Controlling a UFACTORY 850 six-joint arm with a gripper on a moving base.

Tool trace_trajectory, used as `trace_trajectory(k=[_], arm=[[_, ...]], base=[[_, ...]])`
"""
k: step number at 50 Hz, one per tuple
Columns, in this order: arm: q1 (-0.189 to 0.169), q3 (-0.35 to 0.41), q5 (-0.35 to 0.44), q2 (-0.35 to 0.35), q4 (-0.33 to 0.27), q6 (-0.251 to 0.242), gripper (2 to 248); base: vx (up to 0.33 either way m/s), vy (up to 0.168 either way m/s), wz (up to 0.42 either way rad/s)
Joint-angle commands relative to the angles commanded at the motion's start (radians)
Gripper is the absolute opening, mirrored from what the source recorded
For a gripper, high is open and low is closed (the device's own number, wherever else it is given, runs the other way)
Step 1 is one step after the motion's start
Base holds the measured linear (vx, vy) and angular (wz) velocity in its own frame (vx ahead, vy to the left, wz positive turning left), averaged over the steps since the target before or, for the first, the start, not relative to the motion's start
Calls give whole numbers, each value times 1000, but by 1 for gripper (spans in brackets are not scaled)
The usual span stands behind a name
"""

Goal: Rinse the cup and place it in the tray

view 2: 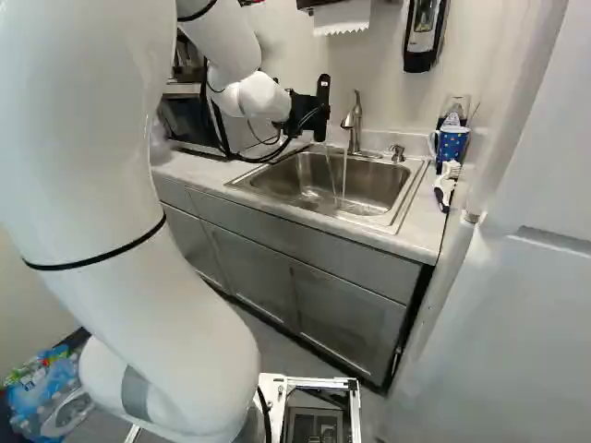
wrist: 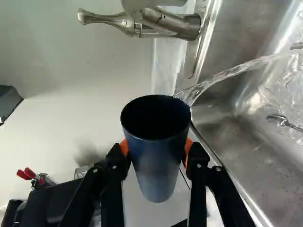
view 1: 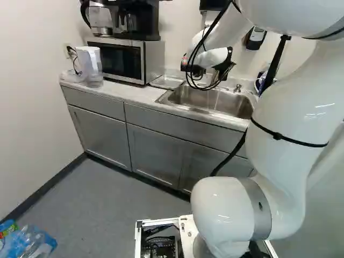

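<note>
In the right base view my gripper (view 2: 309, 113) is over the back left of the sink (view 2: 242, 182), left of the faucet (view 2: 355, 125). Its fingers are hard to make out there. The wrist view shows the gripper (wrist: 156, 151) shut on a dark blue cup (wrist: 158, 165), an orange pad against each side. The cup's dark mouth faces the camera, and water (wrist: 218, 78) runs between its rim and the basin. Two thin streams fall into the sink in the right base view. A shallow metal tray (view 1: 167, 81) lies on the counter between microwave and sink.
A microwave (view 1: 122, 59) with a coffee maker on top and a clear pitcher (view 1: 90, 65) stand left of the tray. Right of the sink are a patterned blue mug (view 2: 452, 143) and a brush (view 2: 446, 185). A spoon (wrist: 280, 120) lies in the basin.
</note>
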Motion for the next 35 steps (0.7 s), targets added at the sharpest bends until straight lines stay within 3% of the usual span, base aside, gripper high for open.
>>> trace_trajectory(k=[13,28,35], arm=[[0,0,0,0,0,2,124],[0,0,0,0,0,127,124],[0,0,0,0,0,127,124]], base=[[0,0,0],[0,0,0],[0,0,0]])
